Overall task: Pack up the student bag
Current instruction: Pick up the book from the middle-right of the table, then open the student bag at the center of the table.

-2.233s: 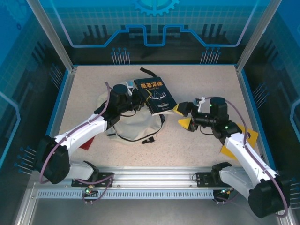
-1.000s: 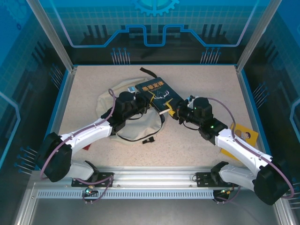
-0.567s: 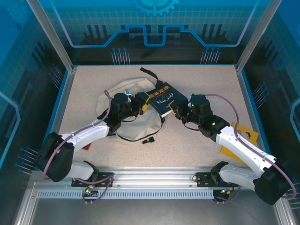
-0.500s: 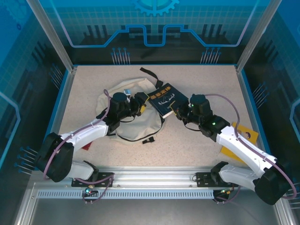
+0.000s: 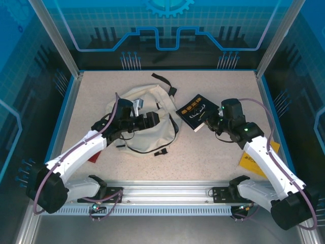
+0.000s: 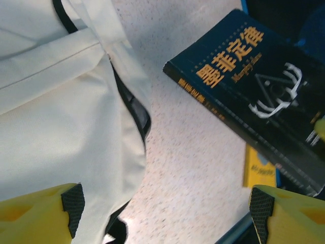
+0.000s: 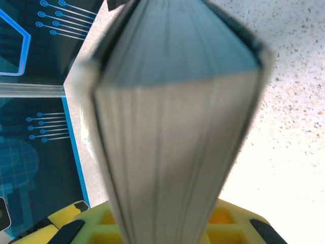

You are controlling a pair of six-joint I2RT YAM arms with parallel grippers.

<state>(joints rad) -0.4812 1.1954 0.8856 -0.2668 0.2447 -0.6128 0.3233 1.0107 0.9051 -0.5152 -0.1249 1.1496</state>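
The cream student bag (image 5: 144, 133) lies left of centre with its black straps spread out. My left gripper (image 5: 154, 120) hovers over the bag's right part, open, with nothing between its yellow fingers (image 6: 38, 216). In the left wrist view the bag (image 6: 61, 101) lies on the left, and the dark blue book (image 6: 254, 76) with orange lettering lies on the right. That book (image 5: 194, 111) sits tilted just right of the bag. My right gripper (image 5: 211, 122) is shut on the book's near corner. Its page edge (image 7: 172, 127) stands between the right gripper's (image 7: 162, 231) fingers.
A yellow book (image 5: 256, 161) lies at the right under my right arm, and it is also in the left wrist view (image 6: 259, 168). A red item (image 5: 94, 155) peeks out beneath my left arm. A loose black strap (image 5: 162, 81) trails behind the bag.
My right gripper closed on the dark book and drew it rightward off the bag. My left gripper pulled back left over the bag, and more of the bag's top shows.
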